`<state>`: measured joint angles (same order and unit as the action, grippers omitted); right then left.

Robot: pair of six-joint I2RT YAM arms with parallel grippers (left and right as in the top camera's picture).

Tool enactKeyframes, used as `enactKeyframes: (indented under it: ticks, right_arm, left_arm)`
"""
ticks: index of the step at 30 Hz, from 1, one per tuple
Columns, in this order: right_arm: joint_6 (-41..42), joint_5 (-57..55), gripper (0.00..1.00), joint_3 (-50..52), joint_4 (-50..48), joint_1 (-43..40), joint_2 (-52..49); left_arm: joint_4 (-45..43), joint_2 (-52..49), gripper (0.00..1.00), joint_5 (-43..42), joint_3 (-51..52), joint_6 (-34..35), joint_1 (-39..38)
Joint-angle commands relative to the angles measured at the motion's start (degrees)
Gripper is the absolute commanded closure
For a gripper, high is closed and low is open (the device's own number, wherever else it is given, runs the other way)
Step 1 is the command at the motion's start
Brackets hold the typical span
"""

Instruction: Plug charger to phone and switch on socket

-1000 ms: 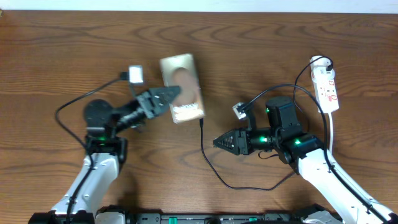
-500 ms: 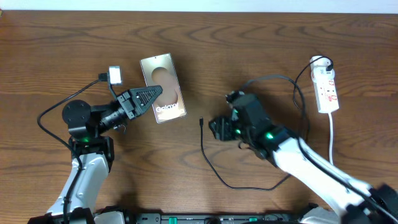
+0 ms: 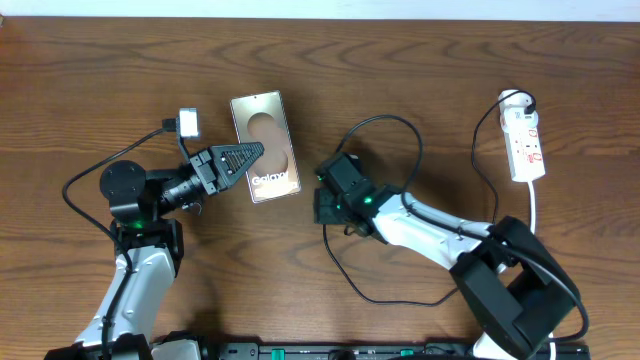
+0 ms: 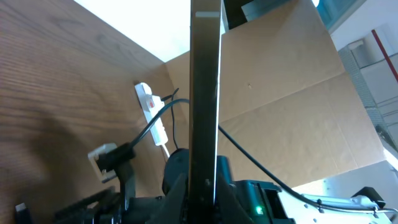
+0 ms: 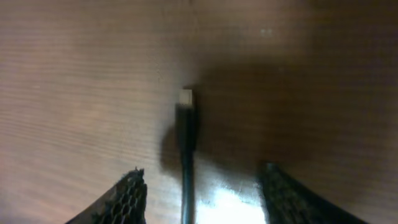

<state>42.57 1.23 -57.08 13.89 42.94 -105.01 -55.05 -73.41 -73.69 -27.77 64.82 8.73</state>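
Tabletop: right gripper agape astride charger

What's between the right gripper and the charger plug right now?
Nothing visible. In the wrist view the charger plug tip lies on bare table just ahead of the open right gripper, with its cable running between the fingers.

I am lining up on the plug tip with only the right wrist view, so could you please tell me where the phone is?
Observer: The phone is to the left, clamped at its edge in the left gripper.
Operator: Thank you. And where is the socket?
Observer: The socket lies on the table at its far right side, well away from the right gripper.
Operator: How does the charger cable run?
Observer: The charger curves toward the near table edge, then bends right.
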Motion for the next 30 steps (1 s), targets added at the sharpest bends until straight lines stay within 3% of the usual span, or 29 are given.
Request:
enactKeyframes:
  ticks: [1, 7, 13, 15, 18, 26, 30]
  right_arm:
    - [2.6, -0.7, 0.44, -0.2, -0.5, 0.7, -3.9]
    - [4.6, -0.7, 0.76, -0.2, 3.5, 1.5, -5.7]
    - [8.4, -2.5, 0.74, -0.2, 11.0, 2.2, -5.8]
    - [8.5, -2.6, 0.81, -0.2, 11.0, 2.2, -5.9]
    - [9.3, -2.6, 0.99, -0.2, 10.7, 2.1, -6.1]
    - [6.5, -1.6, 0.99, -0.2, 10.0, -1.4, -5.5]
    - [2.4, -0.2, 0.99, -0.2, 14.6, -5.1, -0.2]
  left_arm:
    - [-0.7, 0.4, 0.93, -1.4, -1.9, 0.6, 0.2]
    - [-0.7, 0.4, 0.93, -1.4, -1.9, 0.6, 0.2]
    - [-0.7, 0.4, 0.92, -1.4, -1.9, 0.6, 0.2]
    - [-0.7, 0.4, 0.93, -1.4, -1.9, 0.6, 0.2]
    - [-0.7, 0.4, 0.93, -1.4, -1.9, 0.9, 0.2]
    - [-0.7, 0.4, 0.93, -2.2, -1.9, 1.7, 0.2]
    - [-0.7, 0.4, 0.93, -2.4, -1.9, 2.8, 0.2]
